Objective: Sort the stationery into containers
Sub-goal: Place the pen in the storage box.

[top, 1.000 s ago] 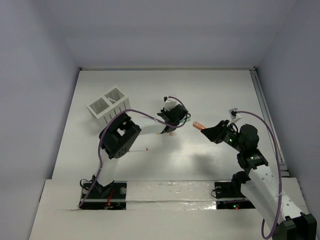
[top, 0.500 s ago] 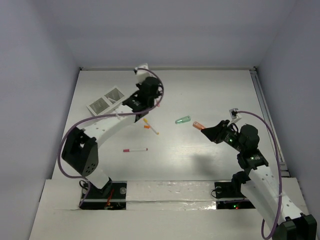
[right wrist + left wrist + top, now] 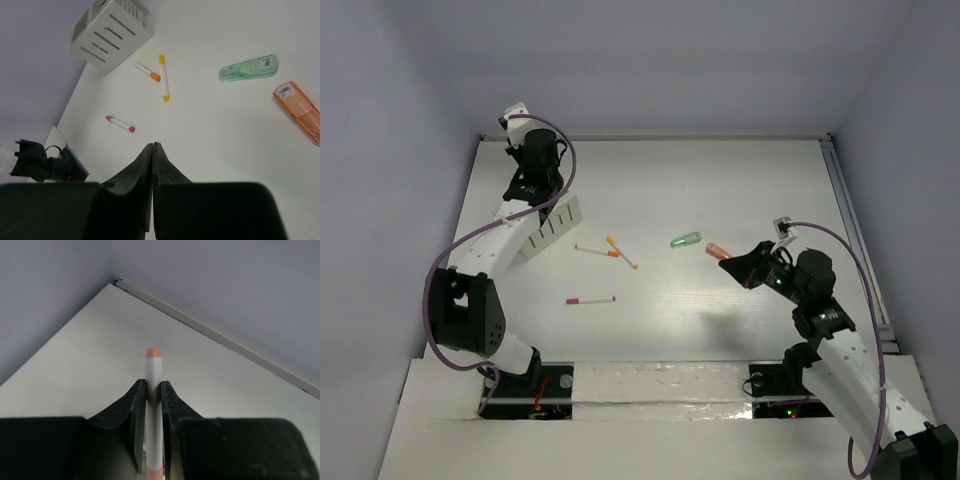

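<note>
My left gripper (image 3: 534,158) is shut on a thin white pen with a peach-orange tip (image 3: 153,366) and holds it at the far left, over the white two-compartment box (image 3: 558,219), which my arm mostly hides. In the left wrist view the jaws (image 3: 153,386) clamp the pen's barrel, with the table's back corner beyond. My right gripper (image 3: 736,268) is shut and empty beside the orange capsule (image 3: 718,250). The green capsule (image 3: 686,240) lies to the left of the orange one. An orange-capped pen (image 3: 596,250), a yellow-capped pen (image 3: 622,252) and a pink-capped pen (image 3: 590,299) lie on the table.
The right wrist view shows the box (image 3: 110,31), the orange-capped pen (image 3: 147,71), the yellow-capped pen (image 3: 163,77), the pink-capped pen (image 3: 120,123), the green capsule (image 3: 248,67) and the orange capsule (image 3: 299,110) beyond my shut right jaws (image 3: 153,145). Walls close the table's back and sides.
My left arm has swung from the table's middle to the far left over the box, carrying the pen. The right arm has barely moved.
</note>
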